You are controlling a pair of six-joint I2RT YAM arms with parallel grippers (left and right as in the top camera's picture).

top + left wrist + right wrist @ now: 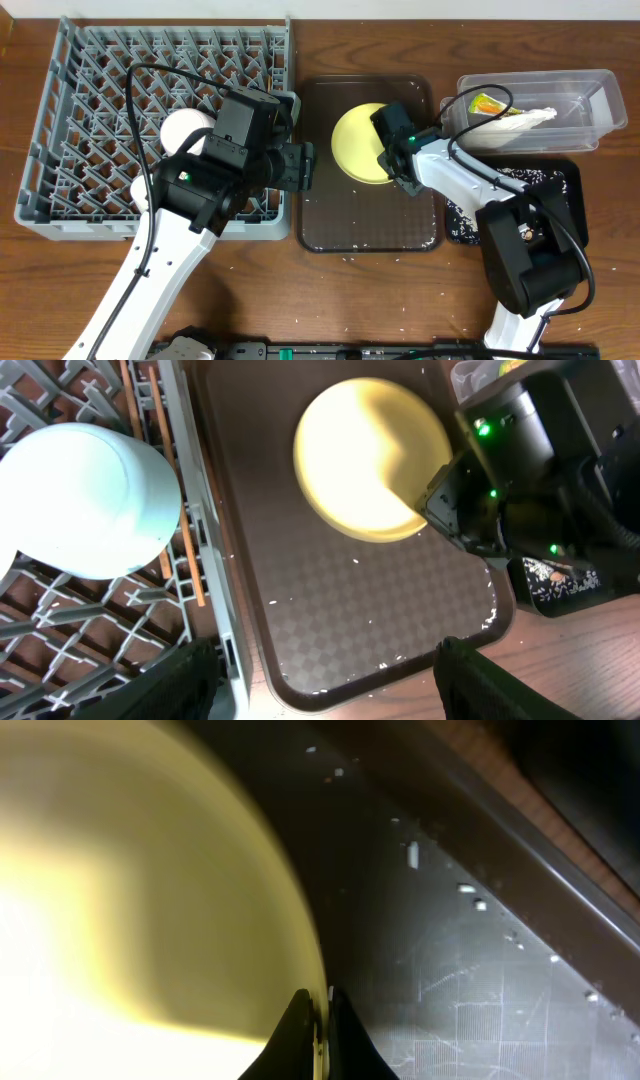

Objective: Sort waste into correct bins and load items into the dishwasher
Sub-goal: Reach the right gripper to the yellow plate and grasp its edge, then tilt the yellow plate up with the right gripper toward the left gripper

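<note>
The round yellow plate [356, 140] lies on the dark brown serving tray [330, 215]. My right gripper [393, 152] is shut on the plate's right rim, seen close in the right wrist view [318, 1030] with the plate [130, 890] filling the left. My left gripper [298, 165] is open and empty over the rack's right edge; its fingers frame the tray's near corner [330, 690]. A pale blue bowl [90, 500] sits upside down in the grey rack [70, 130], with the chopsticks [150, 420] beside it. The wrapper [487, 103] and napkin [522, 119] lie in the clear tub [600, 95].
The black tray [568, 195] with crumbs [530, 178] lies under the right arm, in front of the tub. Loose crumbs [375, 246] dot the brown tray's front edge and the table. Another pale round dish [138, 190] shows partly under my left arm.
</note>
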